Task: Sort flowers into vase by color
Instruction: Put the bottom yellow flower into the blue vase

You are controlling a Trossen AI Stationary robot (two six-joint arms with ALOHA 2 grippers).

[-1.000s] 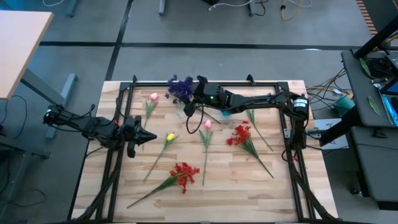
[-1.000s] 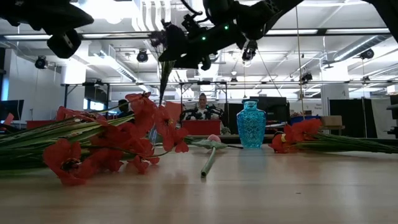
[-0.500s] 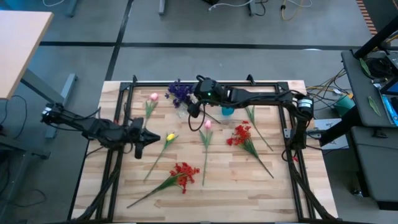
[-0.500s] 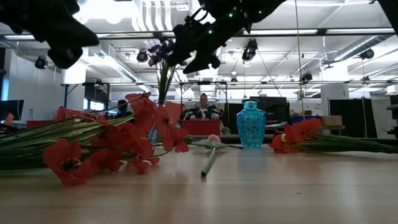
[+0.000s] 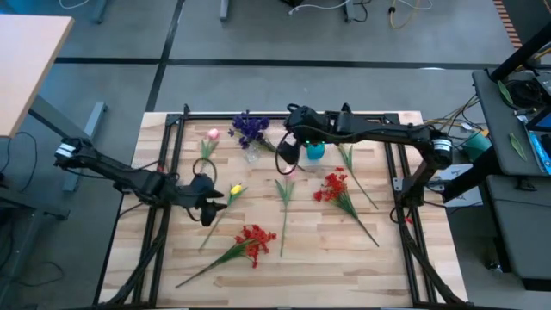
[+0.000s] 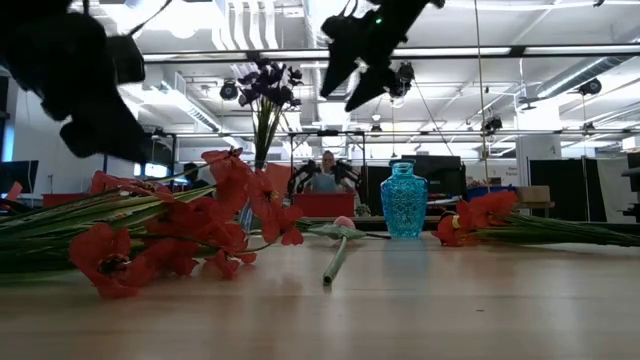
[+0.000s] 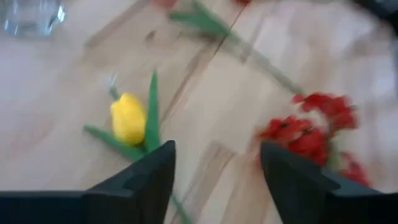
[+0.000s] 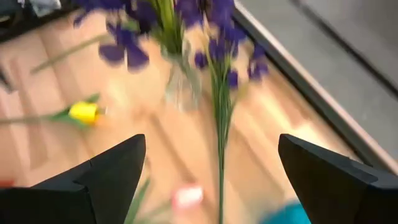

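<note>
Purple flowers (image 5: 250, 127) stand with their stems in a clear vase (image 5: 251, 153) at the far side. A further purple stem (image 8: 221, 124) shows beside it; whether it is in the vase I cannot tell. My right gripper (image 5: 288, 155) hangs open above the table, between that vase and a blue vase (image 5: 314, 152). A yellow tulip (image 5: 235, 189) lies flat on the table. My left gripper (image 5: 215, 205) hovers open just short of its bud (image 7: 129, 118), touching nothing. Two pink tulips (image 5: 213, 135) (image 5: 287, 172) and two red clusters (image 5: 334, 185) (image 5: 254, 239) also lie flat.
A black metal frame (image 5: 284, 114) rims the wooden table. The blue vase (image 6: 403, 203) stands with nothing in it. Bare wood shows along the near edge (image 5: 344, 275). In the low view a person (image 6: 325, 170) sits in the room beyond.
My right gripper has drawn back from the clear vase toward the table's right edge, tipping more level. The purple flowers now stand in the vase, free of it. My left gripper has sunk and gone right toward the yellow tulip, tipped down and opened.
</note>
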